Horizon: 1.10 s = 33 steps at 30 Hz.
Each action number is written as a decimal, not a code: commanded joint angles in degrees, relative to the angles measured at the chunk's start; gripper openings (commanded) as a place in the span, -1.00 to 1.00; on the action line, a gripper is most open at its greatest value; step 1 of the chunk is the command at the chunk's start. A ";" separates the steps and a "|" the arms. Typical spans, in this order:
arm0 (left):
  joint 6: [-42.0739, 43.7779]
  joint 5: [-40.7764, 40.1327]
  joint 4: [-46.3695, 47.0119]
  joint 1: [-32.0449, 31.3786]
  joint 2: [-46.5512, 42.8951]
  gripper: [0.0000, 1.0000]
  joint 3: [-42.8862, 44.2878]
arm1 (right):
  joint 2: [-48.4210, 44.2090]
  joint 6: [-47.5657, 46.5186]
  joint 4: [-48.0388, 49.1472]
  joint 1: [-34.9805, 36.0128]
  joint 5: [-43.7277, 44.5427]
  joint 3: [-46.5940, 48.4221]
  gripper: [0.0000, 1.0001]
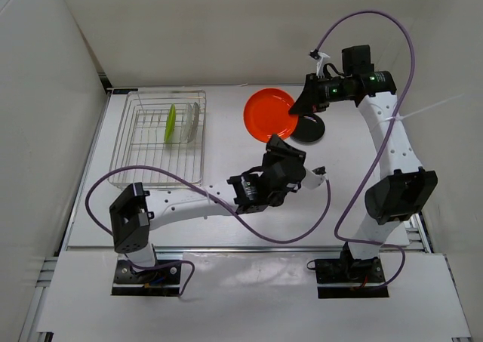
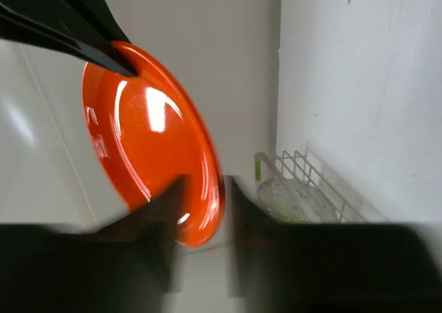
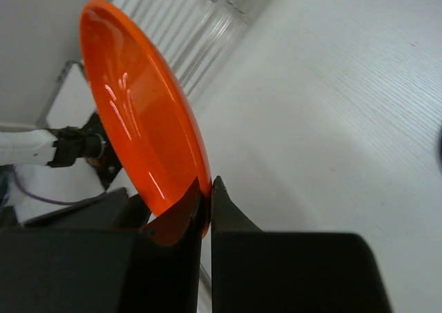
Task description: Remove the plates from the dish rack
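Overhead scene of a white table [image 1: 226, 157] with two robot arms reaching toward each other.

Between the jaws of the right gripper [image 3: 208, 202]: the rim of the orange-red plate [image 3: 138, 133], pinched tight, with a black finger pressed against each face. From that grip, most of the glossy disc stretching away toward the left gripper [image 2: 204, 216].

At the opposite rim, the left gripper's fingers [image 2: 169, 216], blurred and standing a little apart, one on each side of the plate's edge. A thin pale gap showing beside the rim on one side, so straddling the plate rather than squeezing it.

Close beside the right jaws, lying flat on the table: the black plate [image 1: 311, 129], partly hidden by the gripper in the overhead view.

Well apart from both sets of jaws, out past the left gripper on the side away from the right one: the dish rack [image 1: 121, 149], a silver wire basket with raised sides. Inside it, standing upright on edge next to each other, the lime green plate [image 1: 170, 123] and the clear plate [image 1: 193, 121]. Of those two, the clear one nearer the jaws and the green one farther off.
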 commanded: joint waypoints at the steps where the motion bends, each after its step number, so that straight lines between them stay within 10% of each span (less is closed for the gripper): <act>1: -8.10 -0.85 -4.54 0.99 0.33 0.16 7.52 | -2.01 3.05 4.69 0.22 8.03 -2.05 -1.00; 4: -17.77 -0.15 -18.60 2.39 2.08 1.00 11.75 | 0.61 7.19 9.97 -3.02 20.22 -2.85 -1.00; 15: -43.72 0.20 -39.79 27.92 4.52 1.00 18.25 | 18.19 12.65 15.42 -14.63 34.15 1.11 -1.00; 20: -58.40 12.84 -50.63 39.73 7.53 1.00 29.25 | 22.94 11.52 16.48 -15.16 35.31 2.50 -1.00; 33: -63.10 34.21 -53.26 52.58 7.53 1.00 36.46 | 29.71 9.85 13.58 -15.16 36.36 6.37 -0.96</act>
